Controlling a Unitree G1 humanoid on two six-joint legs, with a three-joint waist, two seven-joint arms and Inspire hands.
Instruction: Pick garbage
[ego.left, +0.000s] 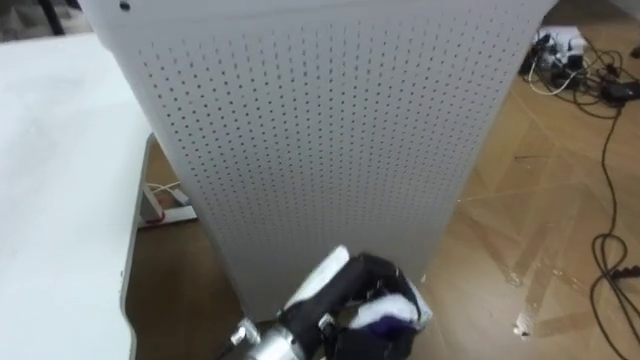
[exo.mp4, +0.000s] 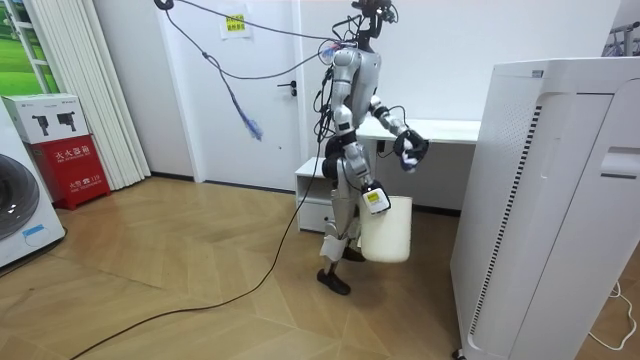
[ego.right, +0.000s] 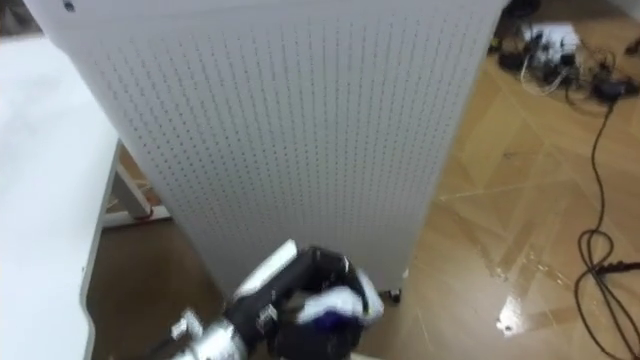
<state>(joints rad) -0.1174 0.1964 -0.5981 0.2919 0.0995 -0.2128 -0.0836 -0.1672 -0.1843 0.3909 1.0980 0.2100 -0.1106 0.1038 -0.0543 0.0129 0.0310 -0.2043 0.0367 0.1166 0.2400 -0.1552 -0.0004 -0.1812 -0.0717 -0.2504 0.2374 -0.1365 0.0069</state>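
One whitish-purple scrap of garbage (ego.left: 385, 312) sits in the left hand (ego.left: 362, 278), fingers curled round it, raised before the perforated white air purifier (ego.left: 320, 130). Low at its side the right hand (exo.mp4: 374, 198) carries the white bin (exo.mp4: 386, 232), likely ready for the drop.

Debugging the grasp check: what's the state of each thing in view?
Left robot hand: raised, shut on purple-white scrap.
White bin: hanging at robot's right side, off the floor.
Right robot hand: at bin's rim, grip unclear.
Perforated white tower: upright.
Door: closed.
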